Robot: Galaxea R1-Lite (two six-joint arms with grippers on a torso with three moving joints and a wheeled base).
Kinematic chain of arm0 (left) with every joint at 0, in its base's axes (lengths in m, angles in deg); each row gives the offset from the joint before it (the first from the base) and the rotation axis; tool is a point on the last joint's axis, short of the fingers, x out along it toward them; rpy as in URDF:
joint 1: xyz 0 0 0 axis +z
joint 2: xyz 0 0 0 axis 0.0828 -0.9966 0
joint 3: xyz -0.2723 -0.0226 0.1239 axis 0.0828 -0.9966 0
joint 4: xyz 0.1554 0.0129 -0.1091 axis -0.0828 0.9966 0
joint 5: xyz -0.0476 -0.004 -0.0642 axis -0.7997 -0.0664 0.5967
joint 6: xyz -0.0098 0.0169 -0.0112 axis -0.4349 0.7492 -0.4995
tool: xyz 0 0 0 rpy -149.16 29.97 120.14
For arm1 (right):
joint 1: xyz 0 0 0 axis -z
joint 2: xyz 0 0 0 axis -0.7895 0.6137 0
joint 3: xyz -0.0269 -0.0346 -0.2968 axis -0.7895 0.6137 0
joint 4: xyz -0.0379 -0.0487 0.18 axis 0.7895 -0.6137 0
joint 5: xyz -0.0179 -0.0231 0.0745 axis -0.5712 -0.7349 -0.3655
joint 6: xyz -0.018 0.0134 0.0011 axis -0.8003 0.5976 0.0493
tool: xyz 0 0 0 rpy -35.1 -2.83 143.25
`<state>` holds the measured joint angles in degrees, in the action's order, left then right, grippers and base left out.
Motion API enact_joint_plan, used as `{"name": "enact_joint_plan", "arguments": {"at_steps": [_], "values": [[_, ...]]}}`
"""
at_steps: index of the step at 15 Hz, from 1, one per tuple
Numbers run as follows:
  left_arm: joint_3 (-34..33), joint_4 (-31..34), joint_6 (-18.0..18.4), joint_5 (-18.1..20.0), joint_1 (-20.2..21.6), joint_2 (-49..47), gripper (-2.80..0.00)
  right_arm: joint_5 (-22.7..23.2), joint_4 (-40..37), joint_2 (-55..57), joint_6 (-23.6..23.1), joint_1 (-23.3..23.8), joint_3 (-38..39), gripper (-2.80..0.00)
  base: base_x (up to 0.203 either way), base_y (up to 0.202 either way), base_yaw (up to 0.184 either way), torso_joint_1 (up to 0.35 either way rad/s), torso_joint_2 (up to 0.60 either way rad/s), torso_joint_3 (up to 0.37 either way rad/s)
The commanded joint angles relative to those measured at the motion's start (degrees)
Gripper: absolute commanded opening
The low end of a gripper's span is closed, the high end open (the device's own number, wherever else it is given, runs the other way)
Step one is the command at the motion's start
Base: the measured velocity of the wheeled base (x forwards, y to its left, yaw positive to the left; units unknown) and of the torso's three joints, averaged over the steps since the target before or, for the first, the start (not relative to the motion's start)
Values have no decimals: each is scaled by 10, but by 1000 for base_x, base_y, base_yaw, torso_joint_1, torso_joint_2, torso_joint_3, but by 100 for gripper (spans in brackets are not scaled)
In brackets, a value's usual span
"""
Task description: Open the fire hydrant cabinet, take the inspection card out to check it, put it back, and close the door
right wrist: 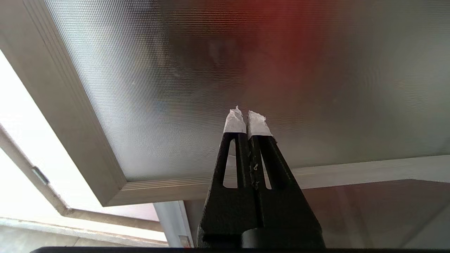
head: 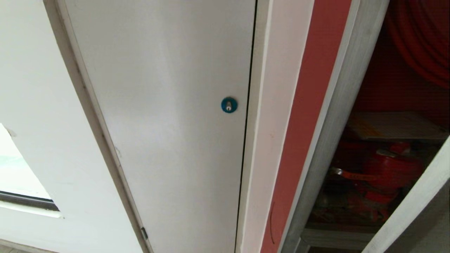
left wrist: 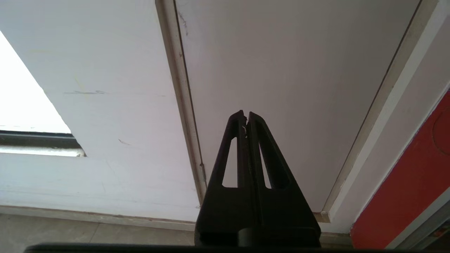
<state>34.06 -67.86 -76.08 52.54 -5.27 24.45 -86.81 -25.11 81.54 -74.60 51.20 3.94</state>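
Note:
The fire hydrant cabinet (head: 337,140) stands open at the right of the head view, showing a red hose reel (head: 422,42) and a red valve (head: 386,168). The inspection card (head: 397,125), pale with a yellow patch, lies flat above the valve inside. The door (head: 411,207) hangs swung out at the lower right; its ribbed dark glass (right wrist: 246,70) fills the right wrist view. My right gripper (right wrist: 246,112) is shut and empty, its white-taped tips facing that glass. My left gripper (left wrist: 245,114) is shut and empty, facing the white panel door. Neither arm shows in the head view.
A white panel door (head: 168,105) with a blue round lock (head: 229,104) fills the middle. A red wall strip (head: 306,123) separates it from the cabinet. A bright window opening (head: 17,175) sits at the left. Floor tiles (left wrist: 70,232) run along the wall base.

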Motion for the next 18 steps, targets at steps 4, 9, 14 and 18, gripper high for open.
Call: {"name": "enact_joint_plan", "arguments": {"at_steps": [4,9,14,18], "values": [[0,0,0,0,0,0,-280,0,0,1,0,0,3,-280,0,0,0,0,0,0],[0,0,0,0,0,0,-280,0,0,1,4,0,3,-280,0,0,0,0,0,0],[0,0,0,0,-1,0,-280,0,1,1,4,0,3,-280,0,0,0,0,0,0],[0,0,0,0,0,0,-280,0,1,2,3,0,2,-280,0,0,0,0,0,0]]}}
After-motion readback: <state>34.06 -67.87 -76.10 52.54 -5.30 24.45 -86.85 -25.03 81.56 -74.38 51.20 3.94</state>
